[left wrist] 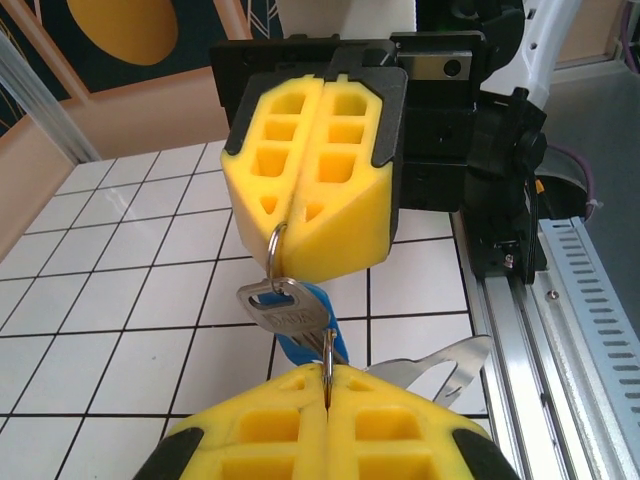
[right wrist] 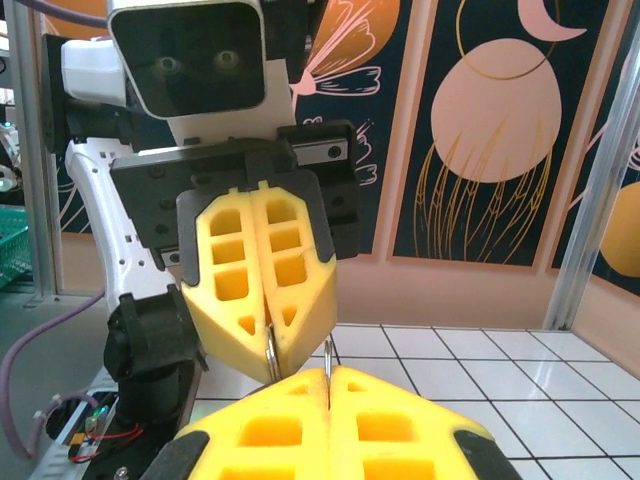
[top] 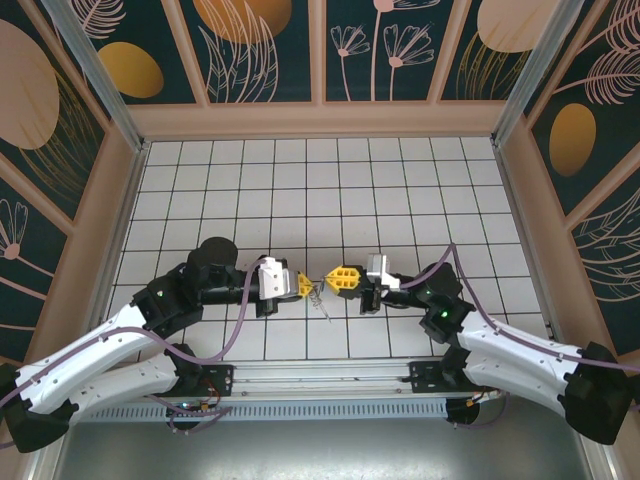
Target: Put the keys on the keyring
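Left jaws and right jaws each clamp a separate thin, probably stiff, slippery ring (left wrist: 271, 245); the light key (left wrist: 283, 312) hangs between them, likely best pinched by its flat head.

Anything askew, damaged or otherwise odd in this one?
Nothing stands out. The left tool and right tool are each shut on a separate thin metal ring above the white tiled table; the blue-headed silver key hangs between them.

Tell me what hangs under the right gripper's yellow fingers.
The keyring loops out below the right gripper, with the key, silver over blue plastic, hanging at it. The ring's top is hidden inside that closed grip; its lower end passes through the key's hole.
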Controlling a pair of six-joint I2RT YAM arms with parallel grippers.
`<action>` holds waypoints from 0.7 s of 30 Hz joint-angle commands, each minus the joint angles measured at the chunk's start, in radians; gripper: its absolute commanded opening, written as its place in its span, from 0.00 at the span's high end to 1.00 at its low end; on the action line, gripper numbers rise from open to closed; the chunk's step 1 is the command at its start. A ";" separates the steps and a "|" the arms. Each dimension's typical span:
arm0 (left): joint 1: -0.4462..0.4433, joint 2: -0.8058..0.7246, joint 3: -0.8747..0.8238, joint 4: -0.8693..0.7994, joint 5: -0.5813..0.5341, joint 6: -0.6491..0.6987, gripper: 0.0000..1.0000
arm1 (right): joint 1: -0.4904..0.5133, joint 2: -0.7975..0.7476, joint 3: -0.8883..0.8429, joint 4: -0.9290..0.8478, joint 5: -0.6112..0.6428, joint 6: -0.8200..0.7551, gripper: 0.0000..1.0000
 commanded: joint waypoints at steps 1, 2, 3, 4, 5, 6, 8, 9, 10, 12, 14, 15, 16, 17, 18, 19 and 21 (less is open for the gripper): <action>0.002 -0.014 0.025 0.009 0.015 0.033 1.00 | 0.001 0.001 -0.012 0.122 0.024 0.023 1.00; 0.003 -0.017 0.022 0.008 0.008 0.033 1.00 | 0.001 0.002 -0.011 0.119 0.021 0.023 1.00; 0.002 -0.020 0.019 0.008 0.005 0.033 1.00 | 0.001 0.001 -0.006 0.111 0.012 0.026 1.00; 0.003 -0.023 0.016 0.009 0.004 0.033 1.00 | 0.003 0.002 -0.001 0.102 0.004 0.025 1.00; 0.002 -0.025 0.012 0.012 0.005 0.031 1.00 | 0.006 0.001 0.007 0.084 -0.003 0.023 1.00; 0.003 -0.027 0.009 0.014 0.003 0.031 1.00 | 0.011 0.001 0.015 0.065 -0.010 0.016 1.00; 0.003 -0.025 0.007 0.011 -0.004 0.035 1.00 | 0.022 -0.001 0.028 0.021 -0.013 0.000 1.00; 0.003 -0.023 0.008 0.008 -0.004 0.035 1.00 | 0.030 -0.003 0.033 -0.004 -0.007 -0.012 1.00; 0.003 -0.021 0.009 0.005 -0.004 0.036 1.00 | 0.035 -0.006 0.037 -0.023 -0.001 -0.020 1.00; 0.002 -0.019 0.009 0.005 -0.001 0.036 1.00 | 0.041 -0.009 0.039 -0.040 0.008 -0.030 1.00; 0.003 -0.019 0.010 0.003 0.002 0.036 1.00 | 0.049 -0.008 0.044 -0.057 0.017 -0.043 1.00; 0.002 -0.020 0.010 0.003 0.002 0.035 1.00 | 0.052 -0.008 0.047 -0.062 0.022 -0.048 1.00; 0.002 -0.020 0.009 0.003 0.004 0.036 1.00 | 0.055 -0.007 0.051 -0.068 0.026 -0.055 1.00; 0.002 -0.020 0.010 0.003 0.003 0.036 1.00 | 0.059 -0.007 0.053 -0.069 0.027 -0.059 1.00; 0.002 -0.020 0.010 0.004 0.005 0.036 1.00 | 0.061 -0.005 0.054 -0.065 0.026 -0.061 1.00; 0.003 -0.022 0.009 0.005 0.005 0.036 1.00 | 0.065 -0.002 0.055 -0.064 0.026 -0.061 1.00; 0.003 -0.023 0.011 0.003 0.004 0.036 1.00 | 0.070 0.001 0.057 -0.064 0.029 -0.066 1.00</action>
